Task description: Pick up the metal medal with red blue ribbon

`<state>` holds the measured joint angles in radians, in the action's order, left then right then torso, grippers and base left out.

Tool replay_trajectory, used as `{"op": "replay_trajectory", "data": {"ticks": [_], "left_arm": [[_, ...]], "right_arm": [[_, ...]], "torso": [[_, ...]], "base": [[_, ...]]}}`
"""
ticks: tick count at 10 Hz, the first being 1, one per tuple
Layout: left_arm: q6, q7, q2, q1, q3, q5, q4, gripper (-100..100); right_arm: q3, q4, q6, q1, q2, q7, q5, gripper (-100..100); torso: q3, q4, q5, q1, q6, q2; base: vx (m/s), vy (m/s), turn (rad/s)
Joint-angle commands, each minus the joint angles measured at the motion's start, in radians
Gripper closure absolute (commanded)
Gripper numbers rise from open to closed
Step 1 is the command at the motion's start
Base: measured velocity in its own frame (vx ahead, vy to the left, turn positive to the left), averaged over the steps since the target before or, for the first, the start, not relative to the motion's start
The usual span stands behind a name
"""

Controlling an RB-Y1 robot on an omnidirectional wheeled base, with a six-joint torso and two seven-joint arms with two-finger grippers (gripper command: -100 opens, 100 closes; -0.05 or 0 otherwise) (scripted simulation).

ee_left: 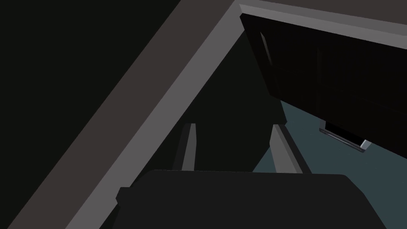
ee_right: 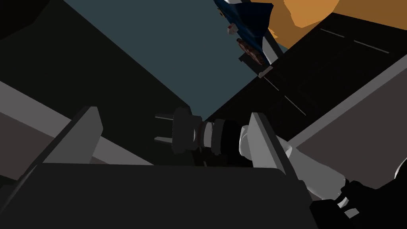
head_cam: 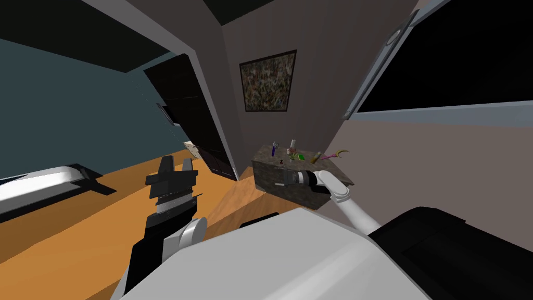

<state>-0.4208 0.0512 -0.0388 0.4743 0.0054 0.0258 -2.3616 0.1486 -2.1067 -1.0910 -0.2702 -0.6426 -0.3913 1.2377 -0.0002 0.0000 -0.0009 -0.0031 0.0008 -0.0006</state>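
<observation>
Mottled stone-look table (head_cam: pixel 268 183), smooth matt orange floor (head_cam: pixel 104 219).

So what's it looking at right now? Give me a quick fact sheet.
table: dark table in the room's corner
on top: small items, bunched together
medal: too small to pick out among them
right gripper: open, empty, at the table's near side
left gripper: open, empty, pointing towards a dark door
task: nothing picked up yet

Head downward, all sharing teal wall (head_cam: pixel 78 104)
</observation>
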Motion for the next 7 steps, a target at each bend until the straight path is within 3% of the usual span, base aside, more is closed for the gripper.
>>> {"op": "replay_trajectory", "data": {"ticks": [1,7], "left_arm": [[0.000,0.000,0.000,0.000,0.000,0.000,0.000,0],[0.000,0.000,0.000,0.000,0.000,0.000,0.000,0]], "right_arm": [[0.005,0.022,-0.032,0.015,-0.031,-0.027,0.050,-100],[0.010,0.072,-0.092,0.043,-0.087,-0.088,0.218,-100]], "torso": [[0.000,0.000,0.000,0.000,0.000,0.000],[-0.001,-0.001,0.001,0.002,-0.001,-0.002]], "base": [[0.021,-0.004,0.133],[0.035,-0.002,0.081]]}}
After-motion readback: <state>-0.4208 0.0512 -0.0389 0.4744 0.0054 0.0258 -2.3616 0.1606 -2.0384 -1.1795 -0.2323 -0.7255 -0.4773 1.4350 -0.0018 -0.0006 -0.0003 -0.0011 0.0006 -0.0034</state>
